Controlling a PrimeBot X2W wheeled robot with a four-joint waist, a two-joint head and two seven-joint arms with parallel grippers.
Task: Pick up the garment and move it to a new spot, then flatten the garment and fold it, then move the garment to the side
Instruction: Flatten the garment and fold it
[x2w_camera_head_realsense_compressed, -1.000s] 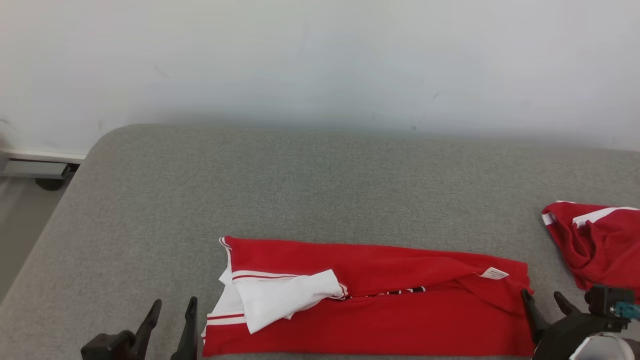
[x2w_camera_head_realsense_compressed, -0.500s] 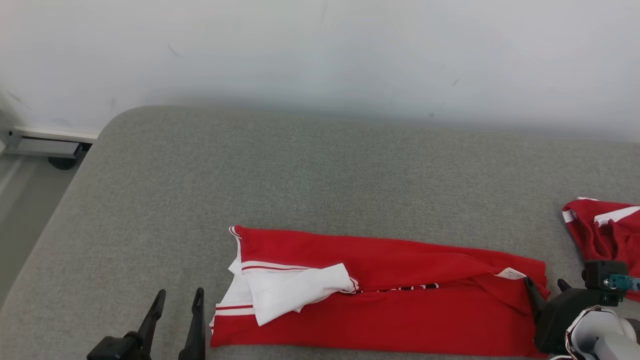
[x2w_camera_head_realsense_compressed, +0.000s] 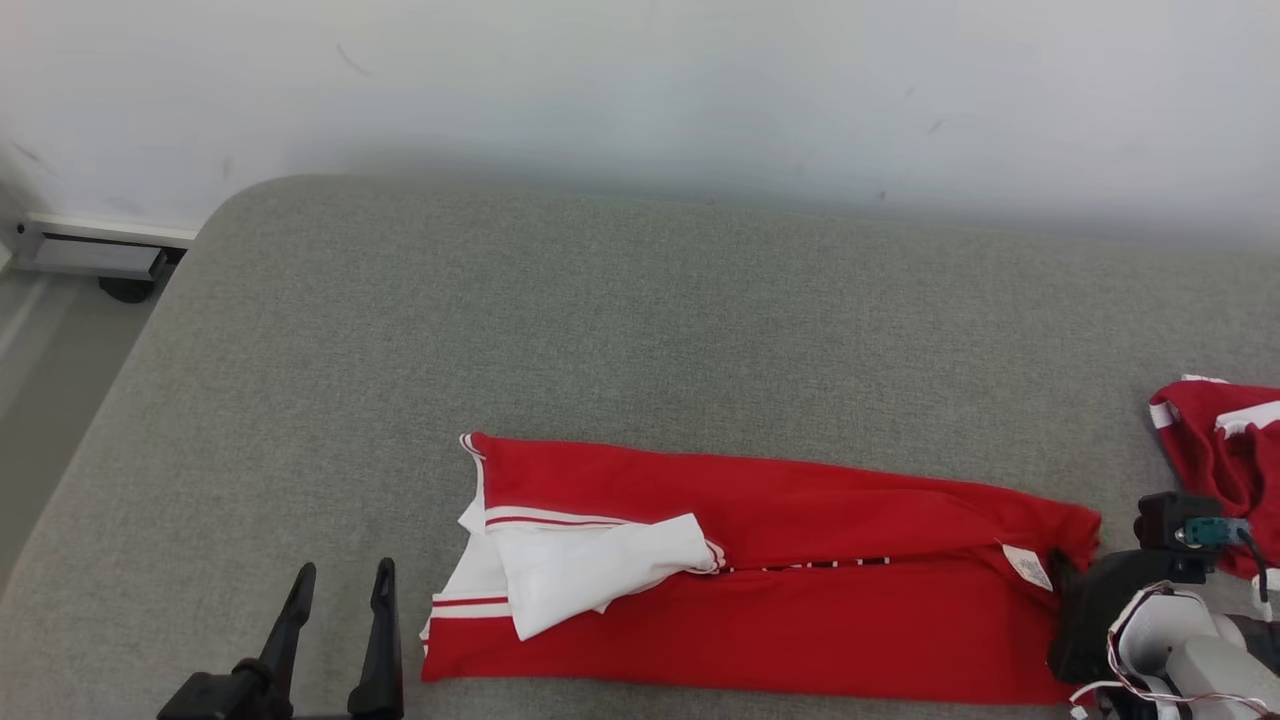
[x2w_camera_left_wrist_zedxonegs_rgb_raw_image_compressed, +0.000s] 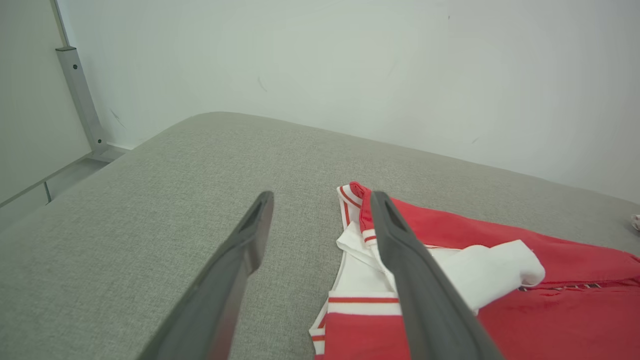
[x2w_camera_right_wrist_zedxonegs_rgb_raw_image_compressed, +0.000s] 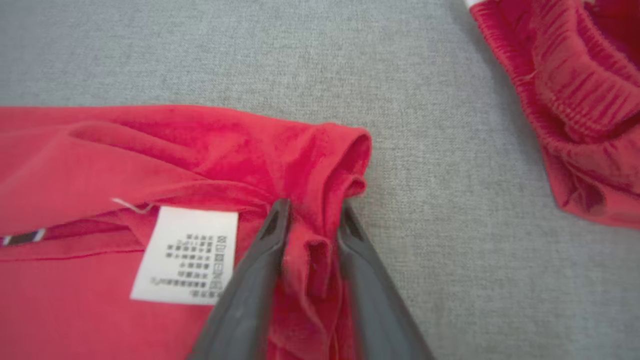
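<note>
- Nearest, at the lower left of the head view, the left gripper (x2w_camera_head_realsense_compressed: 344, 572) stands with its two dark fingers spread apart and nothing between them. It is just left of the garment's white-trimmed end and does not touch it.
- At the lower right, the right gripper (x2w_camera_right_wrist_zedxonegs_rgb_raw_image_compressed: 314, 205) has its fingers clenched on a bunched ridge of red cloth at the right-hand end of the garment (x2w_camera_head_realsense_compressed: 800, 620). Its wrist view shows the fabric puckered up between the two tips.
- Just left of that pinch, a white care label (x2w_camera_right_wrist_zedxonegs_rgb_raw_image_compressed: 187, 255) lies flat on the red cloth, its print too small to read.
- The garment lies as a long red band across the near part of the grey cushion (x2w_camera_head_realsense_compressed: 640, 330), running left to right close to the near edge.
- On its left part a white flap of cloth (x2w_camera_head_realsense_compressed: 590, 570) is folded over the red, with red-and-white striped trim beside it. A thin line of dark lettering (x2w_camera_head_realsense_compressed: 810, 565) peeks from a fold along the middle.
- Further right and a little farther back, a second red piece of clothing (x2w_camera_head_realsense_compressed: 1225, 450) with white stripes lies crumpled at the picture's edge. Grey cushion shows between it and the garment.
- Beyond the garment, the cushion's weave runs up to a rounded far corner.
- Behind it stands a pale wall (x2w_camera_head_realsense_compressed: 640, 80) with a few faint scuffs. At the far left a grey metal rail (x2w_camera_head_realsense_compressed: 90, 255) sits low against the wall.
</note>
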